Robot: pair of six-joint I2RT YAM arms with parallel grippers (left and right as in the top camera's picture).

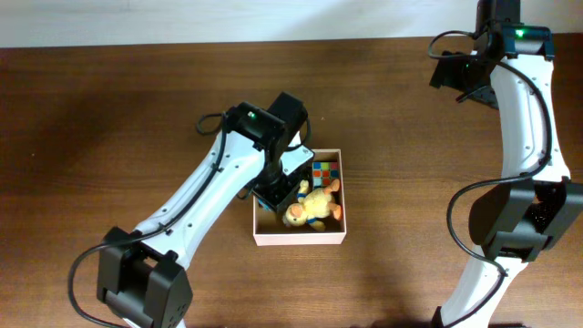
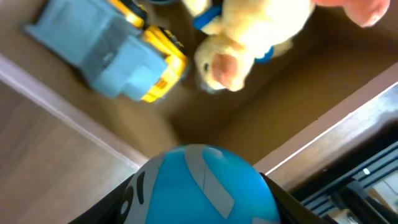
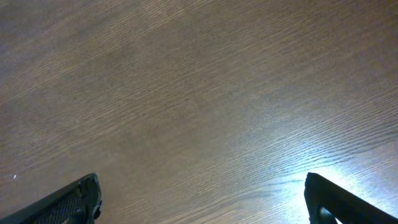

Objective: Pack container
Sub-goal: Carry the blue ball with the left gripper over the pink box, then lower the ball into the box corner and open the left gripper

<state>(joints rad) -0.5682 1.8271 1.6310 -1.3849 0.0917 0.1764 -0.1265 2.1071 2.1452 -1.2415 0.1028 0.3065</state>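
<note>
This looks like a robotics lab station to me: my left arm and right arm, white with exposed black cables, stand at a dark wood-grain desk before a pale backdrop, with a container of toys set out.

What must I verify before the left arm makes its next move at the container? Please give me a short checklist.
1. Left gripper closed on the blue ball: ok.
2. Ball over the container, clear of its corner walls: cannot tell.
3. Free room inside near that corner: ok.
4. Plush duck and toy truck lie apart from the ball: ok.
5. Right gripper open, over bare table, away from the container: ok.
</note>
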